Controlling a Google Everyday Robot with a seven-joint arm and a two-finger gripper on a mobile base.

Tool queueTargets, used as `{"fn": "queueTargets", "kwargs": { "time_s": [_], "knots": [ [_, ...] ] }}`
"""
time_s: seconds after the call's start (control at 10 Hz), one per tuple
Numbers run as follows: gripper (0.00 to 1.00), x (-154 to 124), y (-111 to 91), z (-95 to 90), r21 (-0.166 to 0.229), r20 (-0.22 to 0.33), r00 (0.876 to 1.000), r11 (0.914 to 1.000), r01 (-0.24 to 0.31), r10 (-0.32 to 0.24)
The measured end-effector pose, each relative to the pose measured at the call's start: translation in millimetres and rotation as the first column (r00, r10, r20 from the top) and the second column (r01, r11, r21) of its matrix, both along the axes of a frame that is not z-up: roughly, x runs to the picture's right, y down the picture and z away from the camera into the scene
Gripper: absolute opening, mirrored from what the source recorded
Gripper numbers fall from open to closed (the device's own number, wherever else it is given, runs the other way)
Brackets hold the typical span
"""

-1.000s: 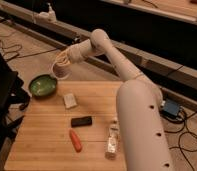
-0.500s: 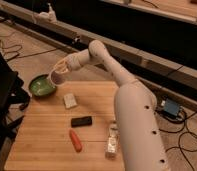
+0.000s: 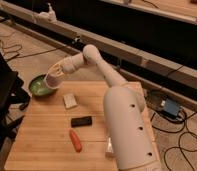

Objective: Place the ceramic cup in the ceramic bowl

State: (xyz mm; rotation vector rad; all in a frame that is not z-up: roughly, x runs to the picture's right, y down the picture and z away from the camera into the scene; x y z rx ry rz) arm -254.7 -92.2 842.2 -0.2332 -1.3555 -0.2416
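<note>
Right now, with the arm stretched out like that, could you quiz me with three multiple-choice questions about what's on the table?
1. What colour is the inside of the ceramic bowl?
A) red B) green C) blue

2. Where does the small white block lie?
A) in the bowl B) on top of the arm C) on the wooden table, beside the bowl

3. What is the state of the ceramic cup?
A) held by the gripper at the bowl's rim B) lying tipped at the table's near edge C) standing next to the block

Answers:
1 B: the bowl's hollow shows green.
2 C: the block rests on bare wood, apart from the bowl.
3 A: the cup sits at the gripper's tip by the bowl's edge.
</note>
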Motion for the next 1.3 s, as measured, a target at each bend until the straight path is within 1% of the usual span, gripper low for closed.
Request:
{"fn": "queueTargets", "kwargs": {
  "time_s": [0.3,0.6,0.7,1.0,1.3],
  "knots": [
    [0.16,-10.1,4.7,11.7,-0.021,0.010,1.000,0.9997,0.012,-0.012],
    [0.16,-24.7,7.5,21.7,-0.030,0.013,0.999,0.9991,0.030,-0.030],
    [0.16,-30.7,5.9,20.9,-0.023,0.017,0.999,0.9991,0.035,-0.035],
    [0.16,-26.6,5.4,21.7,-0.023,0.013,0.999,0.9991,0.035,-0.035],
    [0.16,-28.7,6.0,21.5,-0.022,0.014,0.999,0.9991,0.037,-0.037]
  ]
}}
